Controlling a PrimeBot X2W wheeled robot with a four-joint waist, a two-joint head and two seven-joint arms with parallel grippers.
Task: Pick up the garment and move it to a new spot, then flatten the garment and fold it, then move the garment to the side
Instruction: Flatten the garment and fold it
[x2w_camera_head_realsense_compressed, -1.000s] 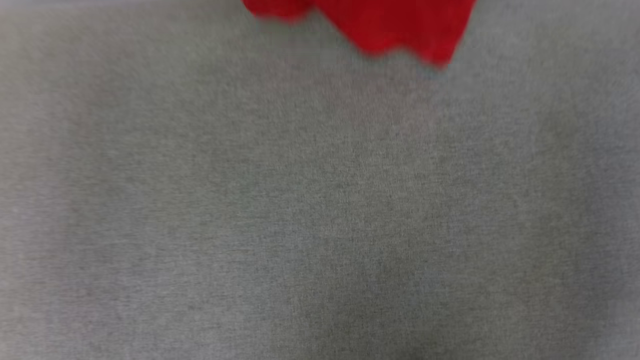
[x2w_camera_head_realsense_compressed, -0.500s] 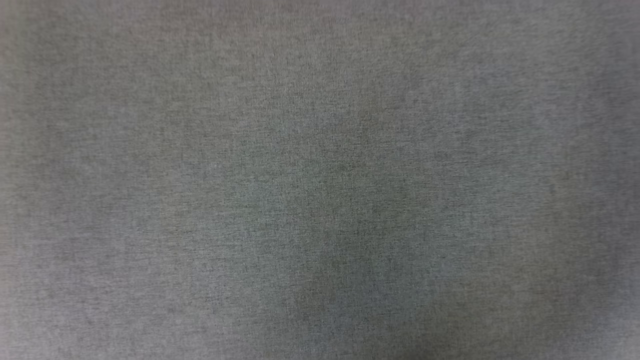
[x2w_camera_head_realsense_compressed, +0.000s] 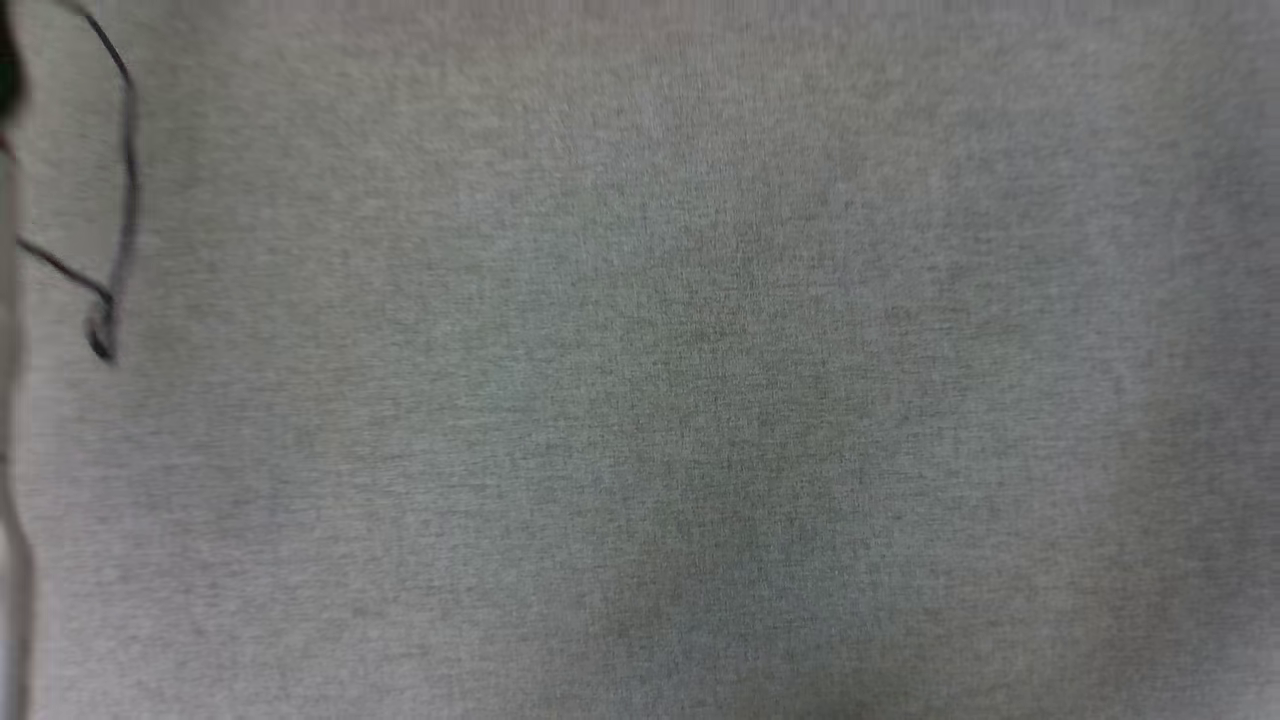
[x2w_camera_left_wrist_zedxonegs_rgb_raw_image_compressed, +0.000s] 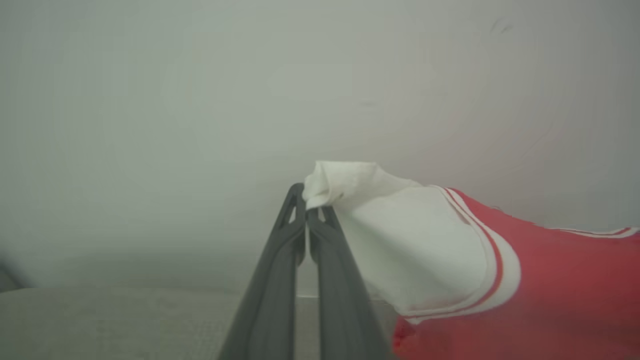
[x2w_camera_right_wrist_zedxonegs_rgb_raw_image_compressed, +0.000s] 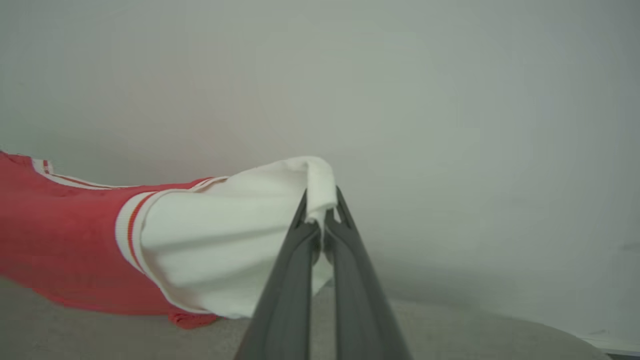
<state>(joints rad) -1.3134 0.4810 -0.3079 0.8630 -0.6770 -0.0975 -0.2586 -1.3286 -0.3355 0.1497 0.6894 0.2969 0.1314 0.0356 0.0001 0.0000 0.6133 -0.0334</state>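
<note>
Now | grey surface (x2w_camera_head_realsense_compressed: 700, 400) | pale wall (x2w_camera_left_wrist_zedxonegs_rgb_raw_image_compressed: 150, 100) | left gripper (x2w_camera_left_wrist_zedxonegs_rgb_raw_image_compressed: 306, 207), right gripper (x2w_camera_right_wrist_zedxonegs_rgb_raw_image_compressed: 321, 220) pinch garment (x2w_camera_left_wrist_zedxonegs_rgb_raw_image_compressed: 525, 300)

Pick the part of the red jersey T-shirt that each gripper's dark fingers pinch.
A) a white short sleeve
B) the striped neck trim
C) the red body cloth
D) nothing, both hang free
A: the left gripper is shut on a bunched white short sleeve of the red jersey T-shirt, and the right gripper is shut on a white short sleeve too.

The garment (x2w_camera_right_wrist_zedxonegs_rgb_raw_image_compressed: 65, 250) sags onto a grey surface (x2w_camera_head_realsense_compressed: 700, 400).
</note>
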